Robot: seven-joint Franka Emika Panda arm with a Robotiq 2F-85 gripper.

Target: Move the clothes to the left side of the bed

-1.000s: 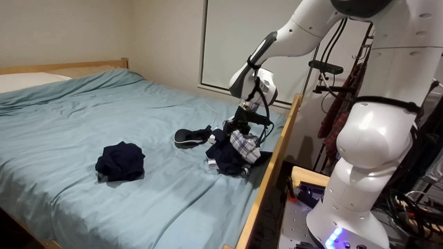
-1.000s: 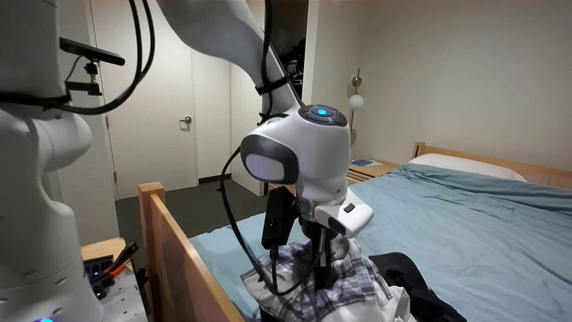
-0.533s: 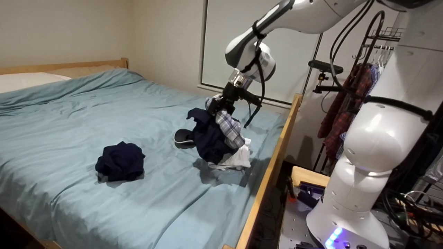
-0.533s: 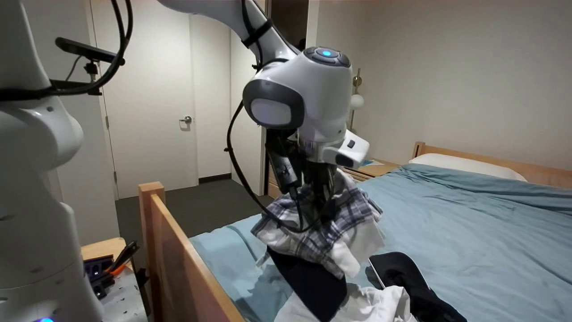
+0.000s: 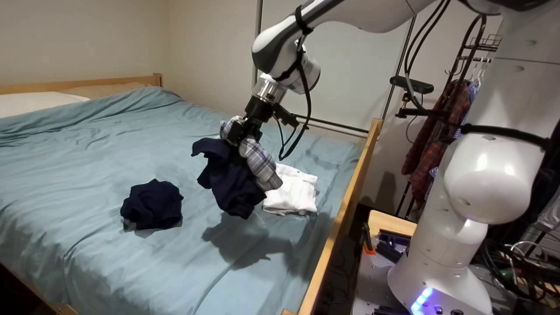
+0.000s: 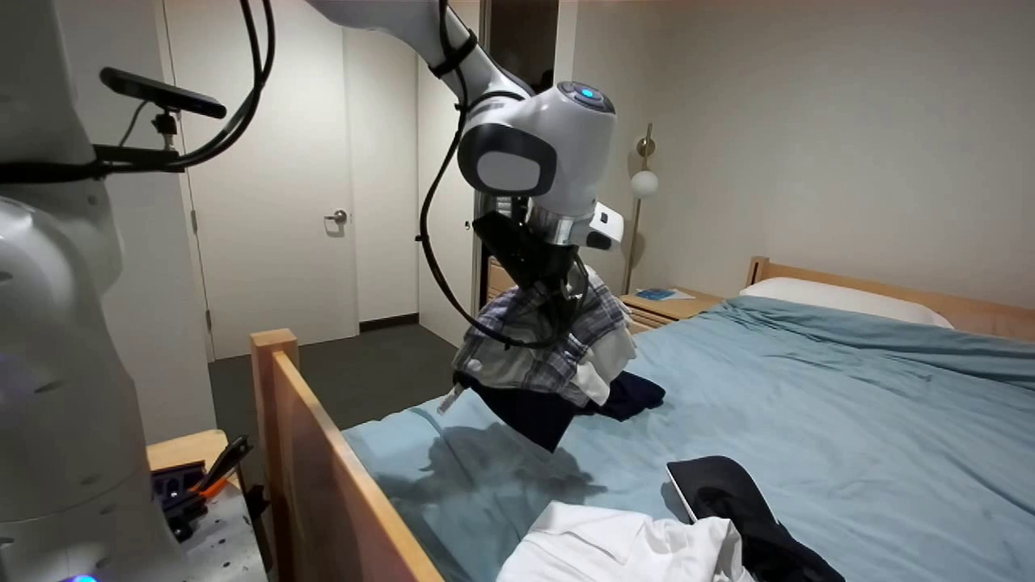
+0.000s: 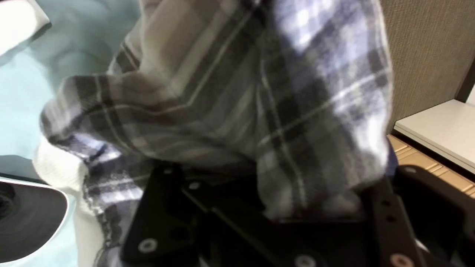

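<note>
Plaid garment (image 5: 261, 165), white, grey and blue: is hanging in the air above the bed (image 5: 83, 170), clear of its blue-green surface. Hand (image 5: 243, 138), black, at the end of a white arm (image 5: 280, 48): is pinching the plaid garment and pointing downward at a slant; in the wrist view its fingers (image 7: 159, 218) are standing against the bunched cloth. Navy garment (image 5: 229, 179): is hanging along with the plaid one and touching it; whether the fingers are gripping it too, one cannot tell. Shadow (image 5: 247, 245), dark and broad: is falling on the bed beneath the two raised pieces. Navy bundle (image 5: 153, 204): is lying crumpled on the bed, apart from the hanging pieces. White garment (image 5: 292, 192), folded: is lying on the bed near the wooden footboard (image 5: 337, 236), partly hiding behind the plaid garment in an exterior view. Black cap (image 6: 720, 481), brim edged in white: is lying just beside the white garment; whether they are touching, one cannot tell. White pillow (image 6: 841, 297): is resting at the headboard (image 6: 986, 317). Counter (image 5: 372, 282), grey-topped: is standing beyond the footboard, carrying the arm's base (image 5: 442, 271) and small dark objects (image 5: 389, 251). Checked shirts (image 5: 433, 146), red and dark: are hanging behind the arm.
</note>
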